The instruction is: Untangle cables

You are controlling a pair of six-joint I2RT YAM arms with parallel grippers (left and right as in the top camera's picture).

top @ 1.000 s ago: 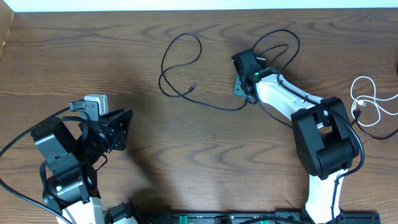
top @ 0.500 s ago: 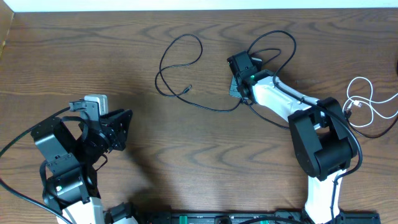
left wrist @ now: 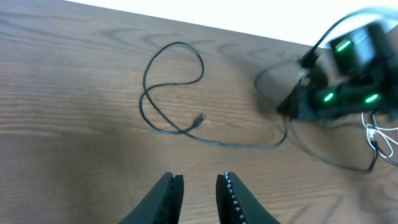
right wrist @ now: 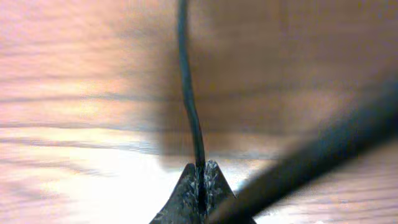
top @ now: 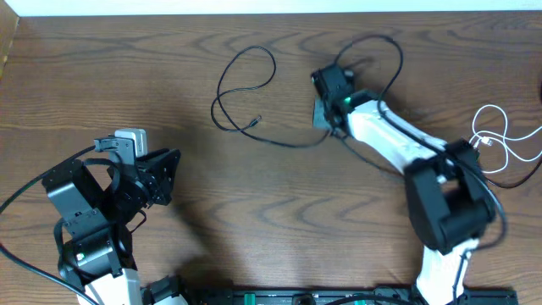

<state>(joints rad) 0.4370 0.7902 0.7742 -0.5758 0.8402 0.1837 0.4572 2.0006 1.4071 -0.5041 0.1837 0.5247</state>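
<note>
Right fingers (right wrist: 191, 184) were closed tight on a thin black cable (right wrist: 186, 93), pinched at the very tips, bottom centre of the right wrist view. From the pinch the cord ran straight up out of the top of the frame. A thick blurred dark band crossed the lower right of that view; can't tell what it was. In the overhead view the right fingers (top: 323, 114) sat upper centre, low at the wood surface (top: 271, 220), with the white right arm (top: 389, 140) reaching back to the lower right. From there the black cable (top: 288, 145) trailed left across the surface, curled into an open loop in the upper centre-left and ended in a small plug (top: 257, 121) lying just outside the curl. A further black loop arched above the right fingers near the top edge; can't tell if it was the same cord. A white cable (top: 500, 140) lay in loose coils at the right edge, well apart from the black loop, with a black cord beside it. Left fingers (left wrist: 171, 194) were slightly apart with a narrow gap, nothing between them, bottom centre of the left wrist view, off the black cable (left wrist: 230, 144), which lay ahead mid frame. In the overhead view the left fingers (top: 167, 174) were at lower left, well apart from every cable.
</note>
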